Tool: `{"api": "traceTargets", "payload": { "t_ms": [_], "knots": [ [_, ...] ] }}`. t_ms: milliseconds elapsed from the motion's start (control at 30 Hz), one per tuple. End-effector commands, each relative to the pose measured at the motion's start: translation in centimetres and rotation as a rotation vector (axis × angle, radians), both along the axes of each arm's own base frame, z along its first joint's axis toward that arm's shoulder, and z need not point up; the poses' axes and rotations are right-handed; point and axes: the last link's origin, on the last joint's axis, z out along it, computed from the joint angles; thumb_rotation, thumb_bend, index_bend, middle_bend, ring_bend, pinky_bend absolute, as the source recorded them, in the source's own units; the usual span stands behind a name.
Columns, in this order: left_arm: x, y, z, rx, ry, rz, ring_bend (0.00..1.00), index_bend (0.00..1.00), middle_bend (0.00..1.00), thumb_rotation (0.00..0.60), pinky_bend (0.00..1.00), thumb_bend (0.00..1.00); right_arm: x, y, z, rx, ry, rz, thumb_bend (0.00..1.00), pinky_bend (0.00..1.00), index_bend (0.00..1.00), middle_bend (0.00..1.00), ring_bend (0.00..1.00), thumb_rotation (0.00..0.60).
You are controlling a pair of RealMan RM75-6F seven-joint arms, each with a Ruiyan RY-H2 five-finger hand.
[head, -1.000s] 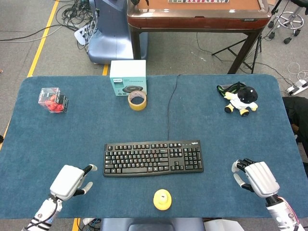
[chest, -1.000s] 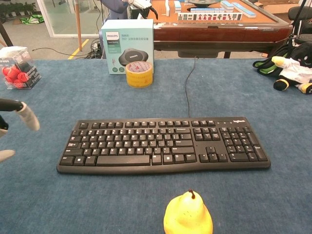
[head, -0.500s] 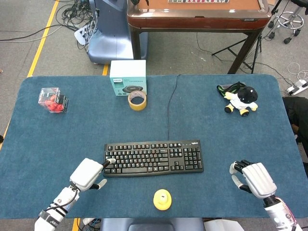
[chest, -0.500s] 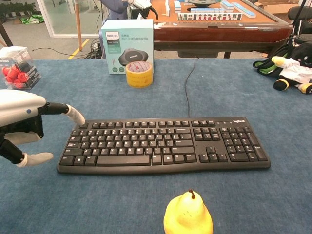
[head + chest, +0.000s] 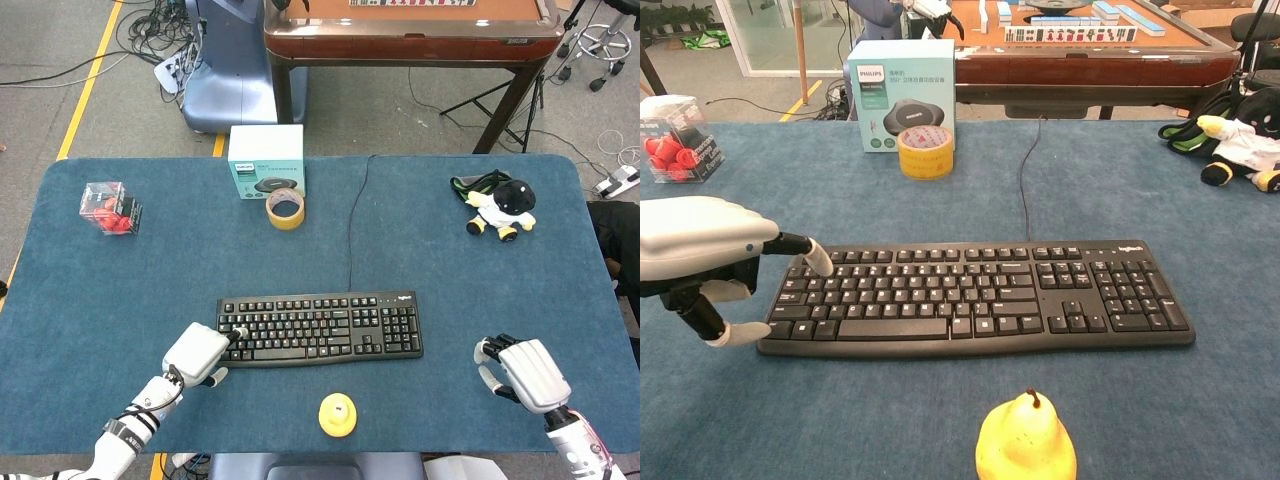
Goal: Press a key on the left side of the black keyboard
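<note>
The black keyboard [image 5: 320, 328] [image 5: 980, 295] lies in the middle of the blue table near its front. My left hand [image 5: 198, 353] [image 5: 700, 245] is at the keyboard's left end, one finger stretched out and the others curled in. Its fingertip [image 5: 822, 260] lies over the upper-left keys; I cannot tell whether a key is pushed down. My right hand [image 5: 522, 367] hovers by the table's front right edge, away from the keyboard, fingers loosely bent and apart, holding nothing. It is hidden from the chest view.
A yellow pear [image 5: 337, 414] [image 5: 1026, 440] sits just in front of the keyboard. Behind it are a roll of yellow tape [image 5: 285, 208], a teal box [image 5: 266, 160] and the keyboard's cable [image 5: 352, 230]. A plush toy [image 5: 503, 210] lies far right, a clear box of red items [image 5: 110, 208] far left.
My left hand has moved right and forward from the table's front left to the keyboard's left end, its pointing finger now over the keys. The right hand has barely shifted.
</note>
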Motion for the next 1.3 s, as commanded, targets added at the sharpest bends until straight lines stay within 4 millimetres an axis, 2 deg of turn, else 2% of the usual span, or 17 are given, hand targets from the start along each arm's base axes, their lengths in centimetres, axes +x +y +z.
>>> {"api": "traceTargets", "payload": {
  "t_ms": [33,600,867,1300],
  "knots": [
    [0.8,0.1,-0.2,-0.006,0.028,-0.014,0.90,0.22,1.00,0.600,1.00,0.31,0.0,0.0,0.0,0.000,0.001,-0.001,0.42,0.77,0.54,0.53,0.48,0.600],
    [1.7,0.3,-1.7,-0.025,0.064,-0.012,0.90,0.24,1.00,0.600,1.00,0.31,0.0,0.0,-0.3,0.011,0.004,-0.001,0.42,0.77,0.54,0.53,0.48,0.600],
    [1.5,1.0,-2.5,-0.028,0.075,0.015,0.90,0.24,1.00,0.600,1.00,0.31,-0.1,0.0,-0.4,0.014,0.007,-0.002,0.42,0.77,0.54,0.53,0.48,0.600],
    [0.6,1.1,-2.5,-0.025,0.099,0.043,0.90,0.24,1.00,0.600,1.00,0.31,-0.1,0.0,-0.5,0.017,0.010,-0.002,0.42,0.77,0.54,0.53,0.48,0.600]
  ]
}}
